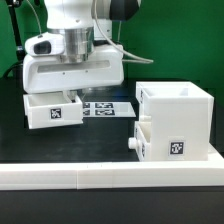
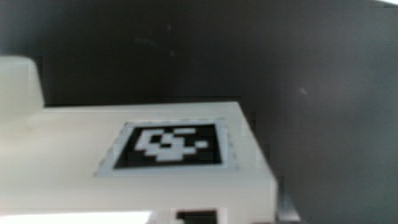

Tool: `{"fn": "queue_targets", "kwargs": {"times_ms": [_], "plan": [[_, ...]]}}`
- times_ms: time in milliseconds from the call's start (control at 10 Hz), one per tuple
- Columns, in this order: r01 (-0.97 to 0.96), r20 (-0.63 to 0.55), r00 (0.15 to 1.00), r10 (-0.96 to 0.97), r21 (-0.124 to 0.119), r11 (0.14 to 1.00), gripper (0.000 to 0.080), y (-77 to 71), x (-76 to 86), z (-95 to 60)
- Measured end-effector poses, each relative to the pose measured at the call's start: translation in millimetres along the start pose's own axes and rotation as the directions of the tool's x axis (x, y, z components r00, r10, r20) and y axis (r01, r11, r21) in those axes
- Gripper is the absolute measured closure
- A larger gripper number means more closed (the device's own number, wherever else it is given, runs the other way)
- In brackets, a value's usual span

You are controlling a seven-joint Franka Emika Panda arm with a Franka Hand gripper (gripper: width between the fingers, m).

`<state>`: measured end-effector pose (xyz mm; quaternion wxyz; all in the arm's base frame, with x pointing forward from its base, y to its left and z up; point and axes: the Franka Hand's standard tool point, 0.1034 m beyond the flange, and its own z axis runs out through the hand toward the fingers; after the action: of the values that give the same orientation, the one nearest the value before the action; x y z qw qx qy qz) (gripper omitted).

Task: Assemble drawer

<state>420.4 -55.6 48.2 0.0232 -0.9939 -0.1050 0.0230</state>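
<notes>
The tall white box shell (image 1: 180, 118) stands at the exterior view's right. One knobbed tray (image 1: 140, 143) sits in its lower front. The second tray (image 1: 54, 110), with a square tag on its face, lies at the exterior view's left beside the marker board (image 1: 104, 105). My gripper (image 1: 68, 92) is directly above this tray, with its fingers down on the tray's wall, shut on it. In the wrist view the tray's tagged face (image 2: 169, 145) fills the lower left of the frame close to the gripper (image 2: 196, 214). The fingertips are mostly hidden.
The long low white border rail (image 1: 110, 172) runs along the table's front, right before the box shell. A green backdrop stands behind the arm. The table top is black.
</notes>
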Motion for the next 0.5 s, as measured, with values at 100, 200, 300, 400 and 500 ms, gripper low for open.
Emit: {"fn": "queue_targets", "kwargs": {"times_ms": [100, 200, 300, 400, 500], "plan": [[0.021, -0.004, 1.000, -0.021, -0.002, 1.000, 0.0757, 0.6, -0.3, 1.1], [0.021, 0.000, 1.000, -0.021, 0.000, 1.000, 0.0757, 0.3, -1.4, 3.0], [0.089, 0.000, 0.996, -0.089, -0.001, 0.996, 0.0757, 0.3, -1.3, 3.1], [0.209, -0.001, 0.978, -0.209, -0.013, 0.978, 0.0757, -0.3, 0.2, 3.8], [0.378, 0.008, 0.926, -0.378, -0.027, 0.925, 0.0757, 1.0, 7.3, 0.0]]}}
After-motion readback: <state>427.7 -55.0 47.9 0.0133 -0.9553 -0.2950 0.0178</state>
